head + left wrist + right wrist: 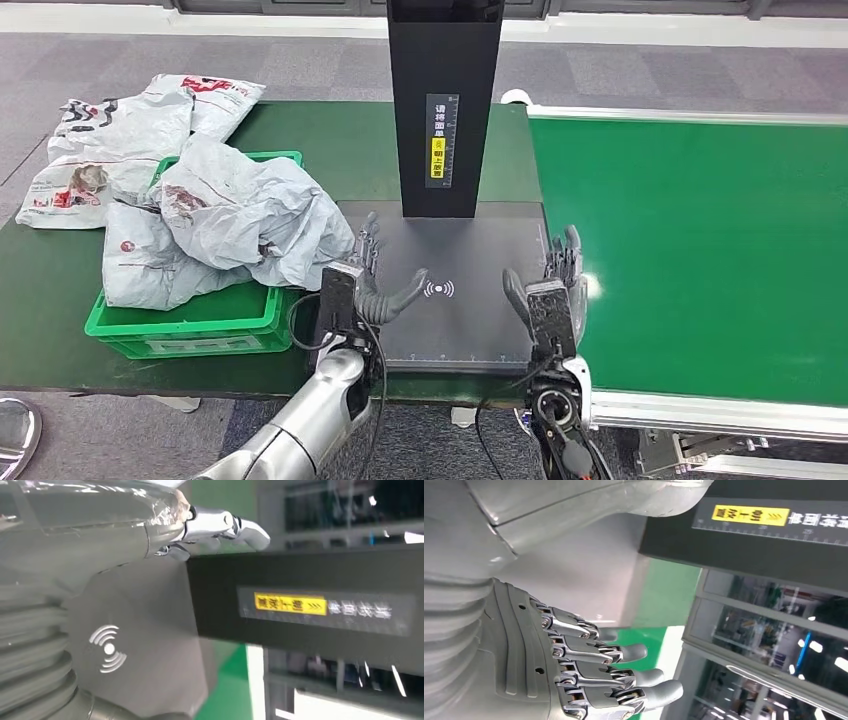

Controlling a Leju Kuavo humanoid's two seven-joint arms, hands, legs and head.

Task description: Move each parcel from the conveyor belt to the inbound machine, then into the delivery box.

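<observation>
I see my left hand (365,285) and right hand (548,290) spread wide, holding nothing, over the flat black scanner plate of the inbound machine (470,320), its black upright column (445,100) ahead between them. Crumpled grey plastic parcels (230,215) fill the green plastic delivery crate (190,330) just beside my left hand; the green conveyor belt (700,250) lies beside my right.

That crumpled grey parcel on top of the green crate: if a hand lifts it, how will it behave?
The grey parcel is likely floppy: its plastic skin is deeply creased and sags over the green crate. It probably weighs little, since it perches on other bags. The glossy film may slip, so pinching a fold seems safer.
</observation>
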